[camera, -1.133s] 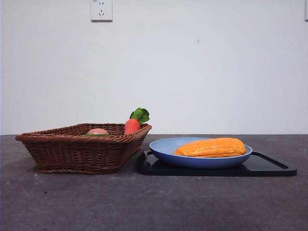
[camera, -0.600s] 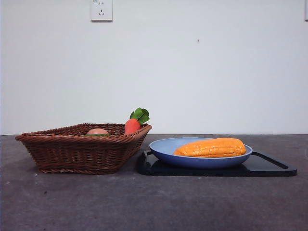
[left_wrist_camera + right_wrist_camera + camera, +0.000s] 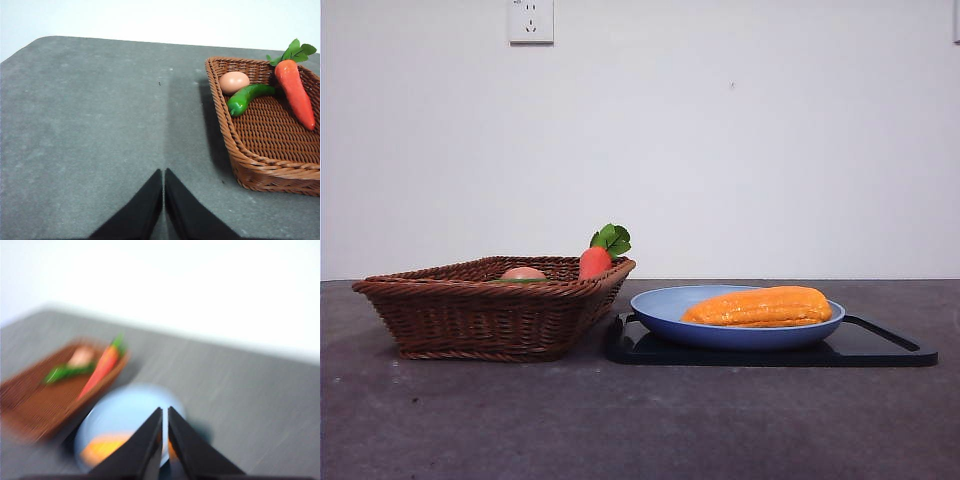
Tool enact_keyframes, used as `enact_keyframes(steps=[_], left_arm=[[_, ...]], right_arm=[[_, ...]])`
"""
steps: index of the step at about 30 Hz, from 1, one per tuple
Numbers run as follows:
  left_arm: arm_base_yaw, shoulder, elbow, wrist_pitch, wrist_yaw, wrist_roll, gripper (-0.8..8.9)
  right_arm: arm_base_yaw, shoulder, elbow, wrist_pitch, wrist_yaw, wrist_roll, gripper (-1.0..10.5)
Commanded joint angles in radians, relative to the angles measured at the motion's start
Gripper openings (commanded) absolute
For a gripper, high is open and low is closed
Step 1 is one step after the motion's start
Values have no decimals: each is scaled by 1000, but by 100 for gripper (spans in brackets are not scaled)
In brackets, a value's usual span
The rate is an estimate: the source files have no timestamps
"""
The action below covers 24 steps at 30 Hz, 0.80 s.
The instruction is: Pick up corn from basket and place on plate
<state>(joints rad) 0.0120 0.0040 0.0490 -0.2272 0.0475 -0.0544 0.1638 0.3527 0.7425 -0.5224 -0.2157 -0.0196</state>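
Corn (image 3: 758, 306) lying lengthwise in the light-blue plate (image 3: 660, 312), clear of the basket (image 3: 480, 320). Likely light, stiff and ridged (fair grip across the thick middle, slippery toward the tapered ends). Left gripper (image 3: 163, 175) closed and empty over bare table; right gripper (image 3: 165, 415) apparently closed too, empty, though blurred.

**Plain black jaws, nothing else of the robot on show**

The left gripper (image 3: 163, 172) shows two smooth, matte black jaws, each a long wedge narrowing to a point. The right gripper (image 3: 165, 411) looks the same, black and tapered, though its picture is blurred.
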Motion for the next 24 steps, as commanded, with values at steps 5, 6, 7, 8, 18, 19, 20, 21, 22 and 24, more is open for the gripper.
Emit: enact_keyframes(steps=[5,6,7,8,18,19,20,21,22,24], left_arm=[[2,-1,-22,-12,-2,-7,6],[2,-1,-22,-12,-1,-7,6],[2,-1,-22,-12,-2,-7,6],[2,-1,-22,-12,-2,-7,6],[2,-1,-22,-12,-2,-7,6],[2,-1,-22,-12,-2,-7,6],[2,-1,-22,-12,-1,-7,6],[2,-1,-22,-12,-2,-7,6],[2,-1,-22,-12,-2,-7,6],[2,-1,-22,-12,-2,-7,6]], right_arm=[[-48,-93,-249,411,169,-76,2],[-55,-113,-291,446,167,-77,2],[-58,-134,-332,473,169,-77,2],[-62,-154,-367,492,169,-77,2],[-64,-343,-637,547,230,-66,2],[-64,-349,-657,550,237,-63,2],[-64,-349,-671,551,243,-57,2],[-64,-349,-686,551,243,-47,2],[-64,-349,-699,551,243,-42,2],[-64,-349,-724,551,243,-39,2]])
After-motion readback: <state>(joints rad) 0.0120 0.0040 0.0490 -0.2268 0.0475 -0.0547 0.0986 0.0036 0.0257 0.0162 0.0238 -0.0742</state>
